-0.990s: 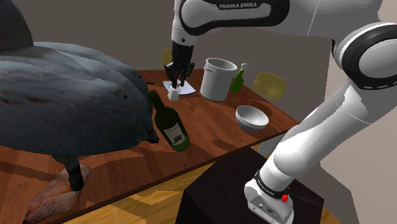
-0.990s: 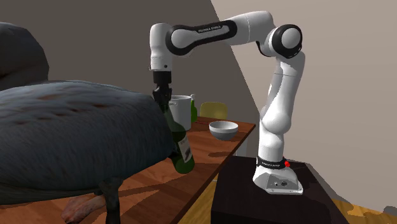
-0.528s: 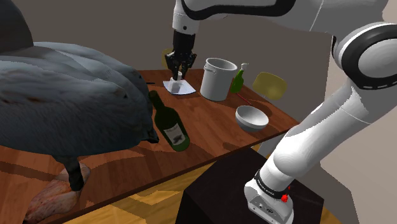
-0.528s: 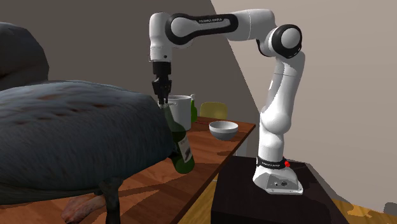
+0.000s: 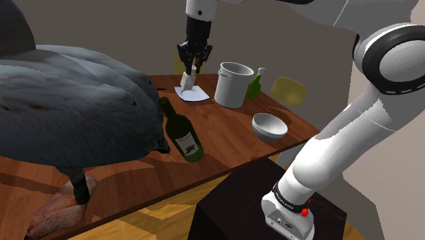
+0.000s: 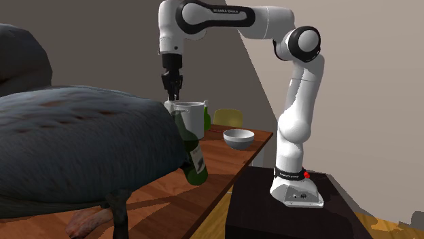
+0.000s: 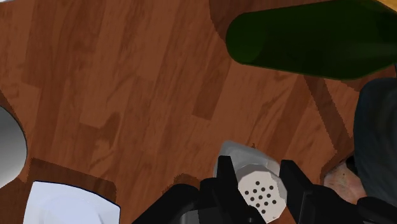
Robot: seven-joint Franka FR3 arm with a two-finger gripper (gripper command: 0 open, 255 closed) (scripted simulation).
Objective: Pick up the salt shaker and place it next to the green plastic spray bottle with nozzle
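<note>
The salt shaker (image 7: 257, 189) is a small pale block with a dotted top, clasped between my two black fingers. In the shoulder view it hangs as a white piece (image 5: 188, 80) under my gripper (image 5: 193, 69), lifted off the wooden table (image 5: 225, 136) above a white sheet (image 5: 193, 95). The gripper (image 6: 174, 87) is shut on it, left of the pot in the second exterior view. The green spray bottle (image 5: 255, 84) with a white nozzle stands behind the pale pot (image 5: 231, 84), to the shoulder view's right of my gripper.
A dark green wine bottle (image 5: 182, 135) lies on the table near a big grey bird-shaped figure (image 5: 68, 109). A grey bowl (image 5: 269, 126) sits near the table's right edge, with a yellow chair (image 5: 288, 91) beyond it. My stand (image 5: 265, 204) is at the lower right.
My gripper has risen straight up from beside the white sheet, taking the salt shaker off the table. Nothing else has moved.
</note>
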